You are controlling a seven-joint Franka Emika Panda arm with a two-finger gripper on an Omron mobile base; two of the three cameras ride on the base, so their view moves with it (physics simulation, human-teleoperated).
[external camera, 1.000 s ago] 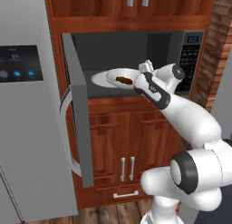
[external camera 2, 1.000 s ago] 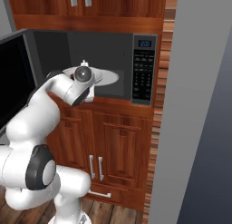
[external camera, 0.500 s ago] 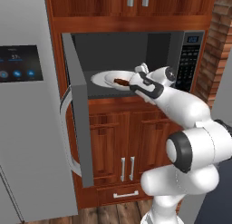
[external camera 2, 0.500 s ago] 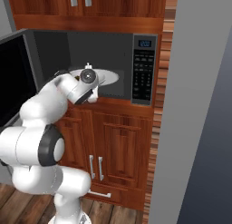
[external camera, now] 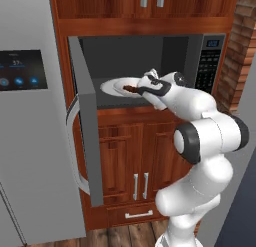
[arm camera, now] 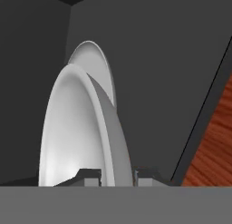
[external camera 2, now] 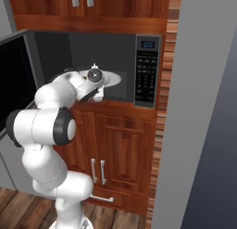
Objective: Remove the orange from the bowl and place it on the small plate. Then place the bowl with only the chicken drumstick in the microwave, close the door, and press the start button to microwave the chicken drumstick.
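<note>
At frame centre, inside the open microwave (external camera: 200,46), the gripper (arm camera: 118,177) pinches the rim of the bowl (external camera: 116,86), which carries the chicken drumstick (external camera: 131,88).

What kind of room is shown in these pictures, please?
Most likely a home kitchen: a built-in microwave with its door open, brown wooden cabinets above and below it, and a tall grey refrigerator beside them.
</note>
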